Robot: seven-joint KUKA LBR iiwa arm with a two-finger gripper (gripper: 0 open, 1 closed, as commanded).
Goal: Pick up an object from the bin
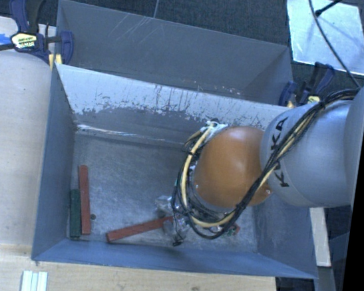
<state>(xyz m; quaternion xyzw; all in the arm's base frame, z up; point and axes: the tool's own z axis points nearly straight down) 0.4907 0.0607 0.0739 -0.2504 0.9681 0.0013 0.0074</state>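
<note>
A reddish-brown flat stick (136,230) lies slantwise on the bin floor near the front wall. Its right end runs up under my gripper (175,221), which is low over the floor at the front middle of the bin, right at that end of the stick. The orange cover above hides most of the gripper, so whether the stick is gripped cannot be made out.
At the bin's front left, a second reddish-brown stick (84,198) and a dark green stick (75,214) lie side by side along the left wall. The arm with its orange cover and cables fills the bin's right half.
</note>
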